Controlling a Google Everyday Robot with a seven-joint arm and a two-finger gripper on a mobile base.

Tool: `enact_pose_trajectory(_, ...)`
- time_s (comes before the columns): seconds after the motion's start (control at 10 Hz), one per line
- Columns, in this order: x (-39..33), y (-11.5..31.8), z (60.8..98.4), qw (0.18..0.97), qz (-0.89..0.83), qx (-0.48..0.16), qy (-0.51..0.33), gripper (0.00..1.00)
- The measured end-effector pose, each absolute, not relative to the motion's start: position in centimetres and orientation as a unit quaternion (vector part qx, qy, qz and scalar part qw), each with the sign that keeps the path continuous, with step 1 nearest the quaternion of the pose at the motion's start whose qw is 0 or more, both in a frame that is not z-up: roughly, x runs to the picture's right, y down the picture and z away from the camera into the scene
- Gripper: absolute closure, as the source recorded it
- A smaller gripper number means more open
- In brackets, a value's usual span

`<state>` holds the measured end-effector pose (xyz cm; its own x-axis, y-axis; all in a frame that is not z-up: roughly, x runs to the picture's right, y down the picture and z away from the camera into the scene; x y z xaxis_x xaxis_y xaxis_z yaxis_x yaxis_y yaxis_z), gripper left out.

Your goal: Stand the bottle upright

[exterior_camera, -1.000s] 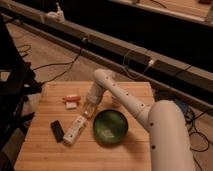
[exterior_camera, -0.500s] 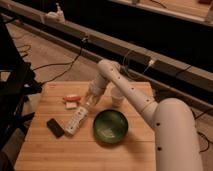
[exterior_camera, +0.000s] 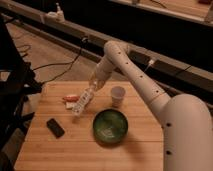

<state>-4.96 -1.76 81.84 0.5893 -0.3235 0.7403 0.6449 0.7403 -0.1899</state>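
The slim white bottle (exterior_camera: 82, 102) hangs tilted over the wooden table (exterior_camera: 60, 150), cap end up to the right, base down to the left. My gripper (exterior_camera: 92, 87) is shut on its upper end, at the tip of the white arm (exterior_camera: 130, 70) that reaches in from the right. The bottle's lower end is just above or touching the table beside a small orange and white item (exterior_camera: 70, 99).
A green bowl (exterior_camera: 96, 120) sits right of the bottle toward the front. A short white cup (exterior_camera: 117, 95) stands behind the bowl. A flat black device (exterior_camera: 55, 127) lies front left. Cables trail on the floor beyond the table's far edge.
The gripper has risen and moved back and right with the bottle. The bottle has gone from lying near the black device to hanging tilted, higher up.
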Motion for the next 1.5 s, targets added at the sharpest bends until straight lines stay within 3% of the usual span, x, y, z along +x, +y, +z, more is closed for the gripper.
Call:
enact_pose_trajectory(1.0,-5.0,-1.7,82.0,0.862,-0.281,-0.227,-0.355,1.00)
enact_pose_trajectory(1.5,0.2,-5.1,81.7,0.882,-0.308,-0.217,-0.283,1.00)
